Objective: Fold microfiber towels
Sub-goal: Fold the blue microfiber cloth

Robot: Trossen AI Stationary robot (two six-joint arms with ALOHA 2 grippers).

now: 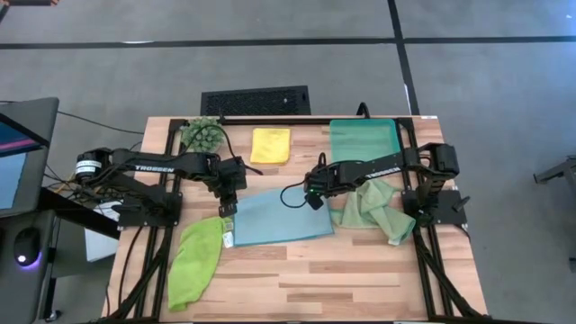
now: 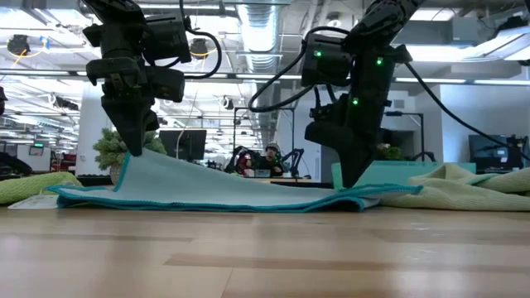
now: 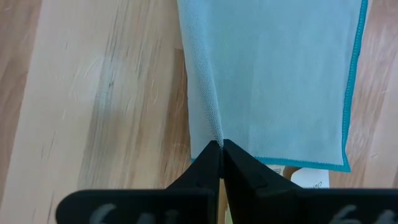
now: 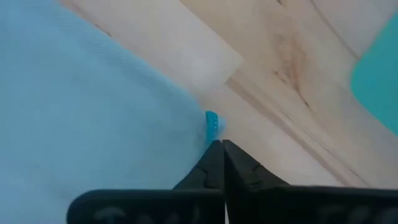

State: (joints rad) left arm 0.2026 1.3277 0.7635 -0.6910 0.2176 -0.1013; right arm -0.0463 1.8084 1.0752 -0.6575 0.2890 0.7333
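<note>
A light blue towel [image 1: 281, 218] lies spread in the middle of the table. My left gripper [image 1: 227, 209] is shut on its left edge, and my right gripper [image 1: 315, 200] is shut at its far right corner. A folded yellow towel [image 1: 271, 145] lies at the far edge. At the near left a lime green towel [image 1: 196, 261] lies crumpled. The pale sage towel [image 1: 373, 210] is bunched to the right of the blue one. My left gripper pinches the light blue towel's left edge near its far corner [image 3: 216, 138] between its two fingers, from above and pointing steeply down. That part [image 2: 137, 159] is raised off the table; the cloth slopes down from it, and the remainder lies flat. My right gripper pinches the towel's far right corner [image 4: 211, 123], where the bright blue stitching shows, between its fingertips. The fingers come steeply from above. The corner [image 2: 352, 192] sits low, at or just above the table.
A teal tray [image 1: 364, 139] stands at the far right and a small spiky plant [image 1: 202, 135] at the far left. A white label [image 1: 229, 238] shows at the blue towel's near left corner. Bare wood lies along the near edge [image 1: 342, 279].
</note>
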